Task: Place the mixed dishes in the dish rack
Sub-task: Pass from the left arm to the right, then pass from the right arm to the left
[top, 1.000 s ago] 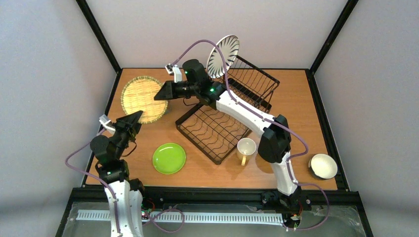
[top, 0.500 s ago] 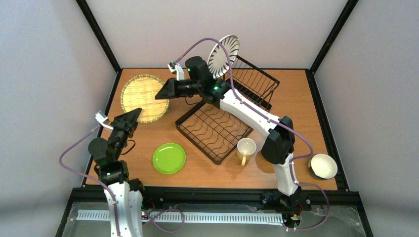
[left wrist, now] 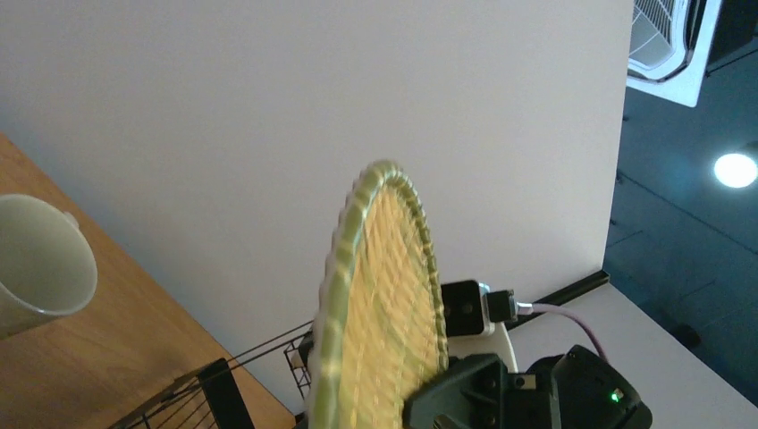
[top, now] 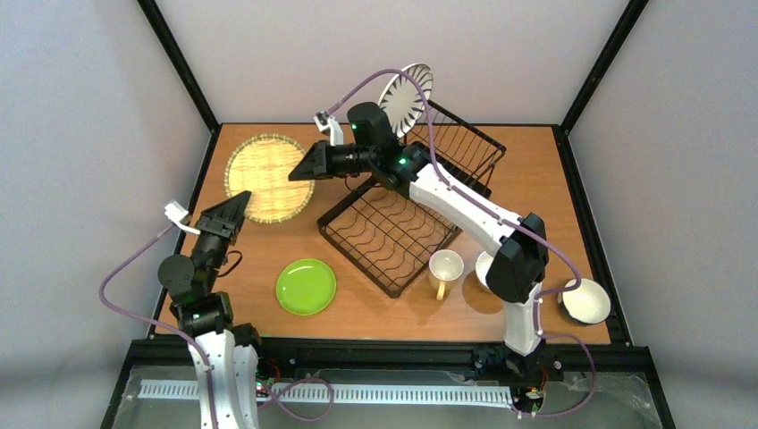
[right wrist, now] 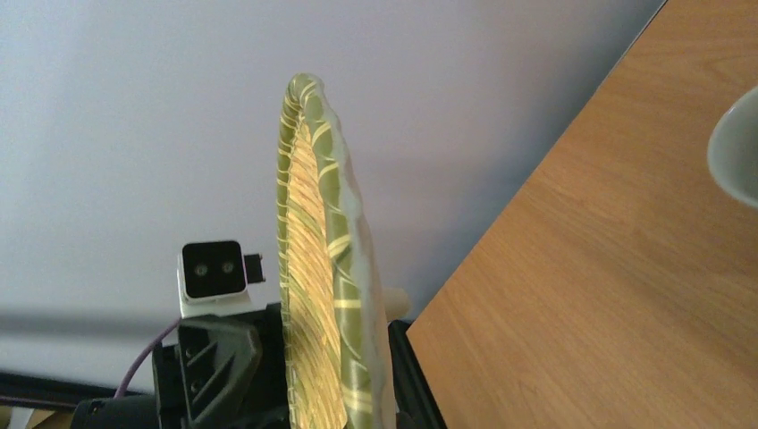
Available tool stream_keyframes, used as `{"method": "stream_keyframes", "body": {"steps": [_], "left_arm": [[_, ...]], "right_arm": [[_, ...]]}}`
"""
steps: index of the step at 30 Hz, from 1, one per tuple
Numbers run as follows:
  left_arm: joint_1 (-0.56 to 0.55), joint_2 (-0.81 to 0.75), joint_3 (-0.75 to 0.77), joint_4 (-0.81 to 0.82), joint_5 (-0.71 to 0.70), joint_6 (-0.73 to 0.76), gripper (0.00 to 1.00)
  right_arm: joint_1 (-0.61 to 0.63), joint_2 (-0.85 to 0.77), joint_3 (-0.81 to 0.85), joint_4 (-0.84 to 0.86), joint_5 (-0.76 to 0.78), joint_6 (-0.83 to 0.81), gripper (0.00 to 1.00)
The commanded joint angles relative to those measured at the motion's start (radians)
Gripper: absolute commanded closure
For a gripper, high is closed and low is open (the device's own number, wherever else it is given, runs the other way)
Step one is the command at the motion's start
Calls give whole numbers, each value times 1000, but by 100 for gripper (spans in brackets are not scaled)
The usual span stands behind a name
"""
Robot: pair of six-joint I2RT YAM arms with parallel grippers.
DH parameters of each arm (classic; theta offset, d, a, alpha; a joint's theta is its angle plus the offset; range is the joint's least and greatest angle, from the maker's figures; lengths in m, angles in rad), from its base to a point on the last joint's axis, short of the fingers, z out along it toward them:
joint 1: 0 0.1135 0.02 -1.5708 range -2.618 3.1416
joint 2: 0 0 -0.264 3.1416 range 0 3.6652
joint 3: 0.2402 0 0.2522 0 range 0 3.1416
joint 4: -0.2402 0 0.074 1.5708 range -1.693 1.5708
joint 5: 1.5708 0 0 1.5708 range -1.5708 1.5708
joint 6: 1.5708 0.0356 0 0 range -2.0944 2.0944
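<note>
Table: brown wooden table (top: 536, 179), black rails along its edges.
Rack: black wire dish rack (top: 354, 259), set diagonally at mid-table; the flat slotted tray lies nearer, the taller basket toward the far right.
Green plate: round lime-green plate (top: 306, 286), flat, near the tray's left side, apart from it.
Mug: pale mug (top: 444, 271), upright, just beside the tray's near corner.
Dish: small white dish (top: 484, 265), right of the mug, partly hidden.
Bowl: small pale bowl (top: 585, 300), near right corner, well apart from the rack.
Bamboo plate: round woven bamboo plate (top: 268, 177), far left; contact with the table cannot be told.
</note>
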Motion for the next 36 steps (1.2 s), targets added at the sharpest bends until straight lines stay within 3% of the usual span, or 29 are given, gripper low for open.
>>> {"method": "stream_keyframes", "body": {"steps": [1, 16, 36], "left_arm": [[4, -1, 13, 113, -57, 11, 31], [4, 69, 32, 161, 22, 5, 31], [-8, 128, 147, -22, 176, 142, 63]], "right_arm": [[16, -44, -44, -33, -89, 12, 98], [31, -45, -41, 1, -128, 26, 98], [50, 40, 118, -81, -111, -19, 98]]}}
